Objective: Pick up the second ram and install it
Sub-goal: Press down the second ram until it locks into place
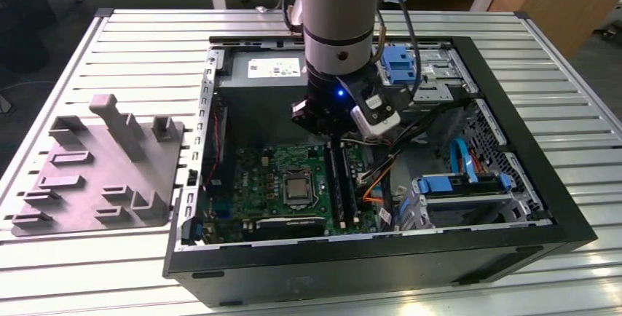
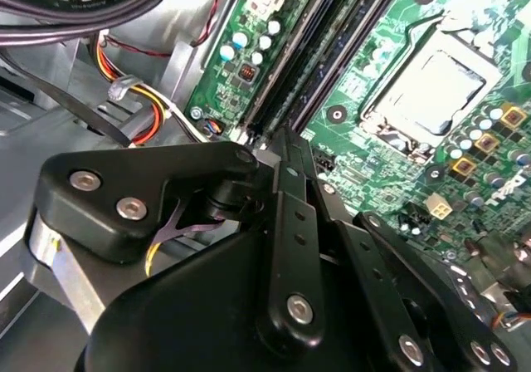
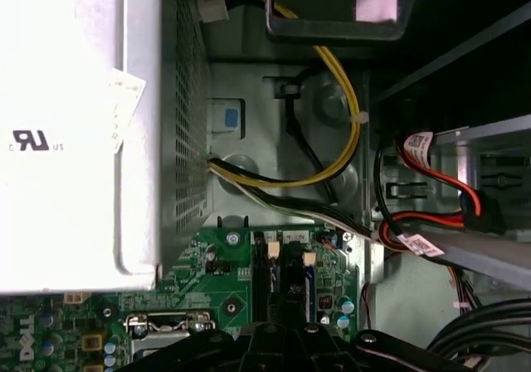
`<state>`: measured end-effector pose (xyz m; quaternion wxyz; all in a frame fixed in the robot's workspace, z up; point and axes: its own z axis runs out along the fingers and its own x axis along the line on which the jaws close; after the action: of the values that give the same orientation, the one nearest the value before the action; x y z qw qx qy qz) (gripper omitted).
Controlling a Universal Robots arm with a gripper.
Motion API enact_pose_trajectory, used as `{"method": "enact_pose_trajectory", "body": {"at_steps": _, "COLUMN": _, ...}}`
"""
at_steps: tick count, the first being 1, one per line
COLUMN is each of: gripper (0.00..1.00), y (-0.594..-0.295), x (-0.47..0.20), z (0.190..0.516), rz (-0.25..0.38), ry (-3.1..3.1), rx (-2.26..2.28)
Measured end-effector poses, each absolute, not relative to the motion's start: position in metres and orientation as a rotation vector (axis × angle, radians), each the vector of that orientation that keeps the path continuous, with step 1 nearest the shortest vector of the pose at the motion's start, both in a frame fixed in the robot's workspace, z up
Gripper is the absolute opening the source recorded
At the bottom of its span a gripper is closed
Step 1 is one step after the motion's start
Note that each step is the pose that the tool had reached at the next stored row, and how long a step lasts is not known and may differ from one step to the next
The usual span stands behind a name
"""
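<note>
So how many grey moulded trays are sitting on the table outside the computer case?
1. The grey tray lies on the slatted table, at the exterior view's left of the open computer case. The arm may hide things behind it.

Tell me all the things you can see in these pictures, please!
Computer case: one, black, open, on the slatted metal table.
Motherboard: one, green, on the case floor.
Processor socket: one, silver, mid-board.
Second ram: one, dark, standing in the memory slots under the claw.
Tray: one, grey, with upright posts, on the table at the exterior view's left.
Power supply: one, white-labelled, beside the board.
Cables: several, yellow, black, red.
Drive brackets: blue, at the exterior view's right.
Claw: one, black, above the memory slots.
</note>
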<state>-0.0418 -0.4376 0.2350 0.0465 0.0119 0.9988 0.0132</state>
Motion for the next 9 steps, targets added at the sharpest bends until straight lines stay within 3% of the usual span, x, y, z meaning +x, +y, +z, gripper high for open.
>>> {"method": "enact_pose_trajectory", "body": {"at_steps": 9, "gripper": 0.1, "y": -0.4356, "x": -0.0418, "z": 0.2297, "rz": 0.04, "ry": 3.048, "rx": 0.036}}
